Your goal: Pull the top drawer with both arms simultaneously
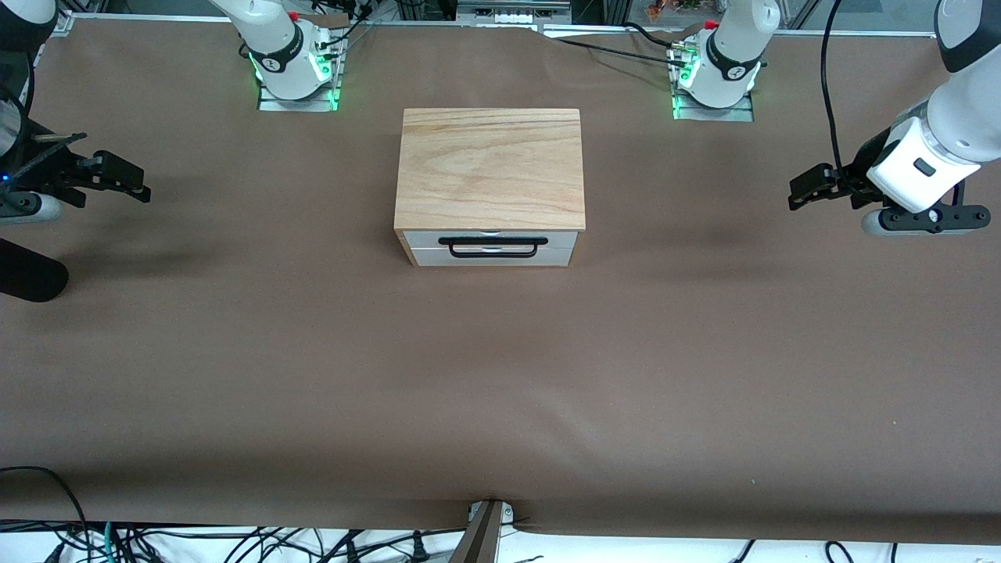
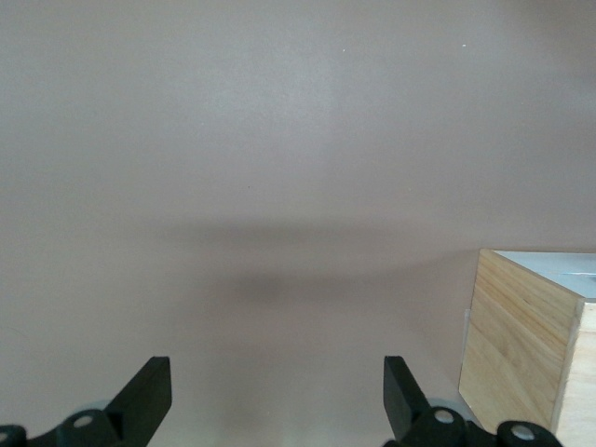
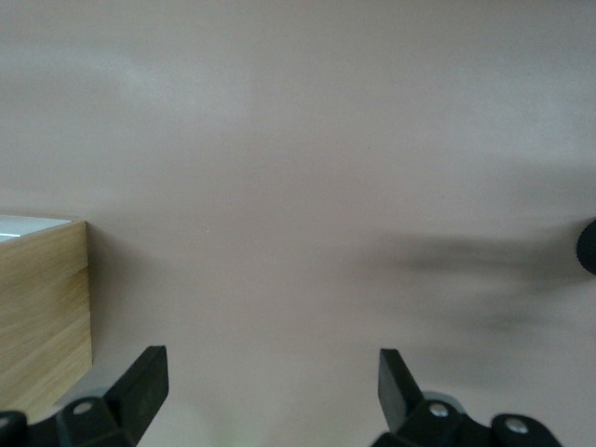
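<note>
A light-wood cabinet stands mid-table. Its top drawer has a white front and a black bar handle, and it sits flush with the cabinet front. My left gripper hangs open over bare table toward the left arm's end, well apart from the cabinet. My right gripper hangs open over the table at the right arm's end, equally apart. In the left wrist view the left gripper holds nothing and a cabinet corner shows. The right gripper is likewise empty beside the cabinet's side.
Brown cover spans the whole table. The arm bases stand along the edge farthest from the front camera. A black rounded object sits at the right arm's end. Cables lie past the nearest edge.
</note>
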Available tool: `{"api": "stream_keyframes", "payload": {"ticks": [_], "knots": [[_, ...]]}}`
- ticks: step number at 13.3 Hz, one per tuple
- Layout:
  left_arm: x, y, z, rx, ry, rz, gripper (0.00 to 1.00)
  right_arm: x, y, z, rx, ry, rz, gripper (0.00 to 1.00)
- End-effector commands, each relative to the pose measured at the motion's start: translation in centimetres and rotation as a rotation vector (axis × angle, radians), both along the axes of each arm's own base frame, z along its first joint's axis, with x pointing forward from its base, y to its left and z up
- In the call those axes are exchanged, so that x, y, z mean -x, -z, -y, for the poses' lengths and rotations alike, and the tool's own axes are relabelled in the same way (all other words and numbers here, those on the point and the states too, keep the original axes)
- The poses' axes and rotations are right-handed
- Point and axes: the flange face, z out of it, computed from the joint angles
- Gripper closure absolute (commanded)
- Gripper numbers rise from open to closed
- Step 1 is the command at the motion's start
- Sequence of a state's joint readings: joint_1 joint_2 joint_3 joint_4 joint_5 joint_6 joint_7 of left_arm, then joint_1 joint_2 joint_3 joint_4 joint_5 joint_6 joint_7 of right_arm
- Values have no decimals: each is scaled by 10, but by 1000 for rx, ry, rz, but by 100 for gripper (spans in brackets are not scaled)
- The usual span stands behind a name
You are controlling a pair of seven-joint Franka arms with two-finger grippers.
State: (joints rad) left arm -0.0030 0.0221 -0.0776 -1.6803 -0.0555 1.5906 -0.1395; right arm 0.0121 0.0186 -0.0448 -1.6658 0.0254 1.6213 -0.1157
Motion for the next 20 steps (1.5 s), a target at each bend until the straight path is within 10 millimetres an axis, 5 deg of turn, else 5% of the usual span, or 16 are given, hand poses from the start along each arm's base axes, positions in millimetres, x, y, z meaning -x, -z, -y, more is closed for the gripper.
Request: {"api": "stream_keyframes", "payload": {"ticks": [1, 9, 12, 16, 20], "knots": [[1, 1, 1, 18, 6, -6, 0, 1, -3, 1, -1, 6, 2, 0], [-3, 5, 1, 20, 7, -9, 0, 5, 14, -23, -16, -40, -55, 0], [-19, 18, 2, 45, 2, -26, 0, -3, 43, -44, -202, -46, -125, 0], [-60, 69, 5, 104, -23, -18, 0, -18, 80, -61, -364, -10, -181, 0], [-99, 146, 29, 255, -90, 8, 0, -42, 162, -84, -574, 63, -312, 0]]}}
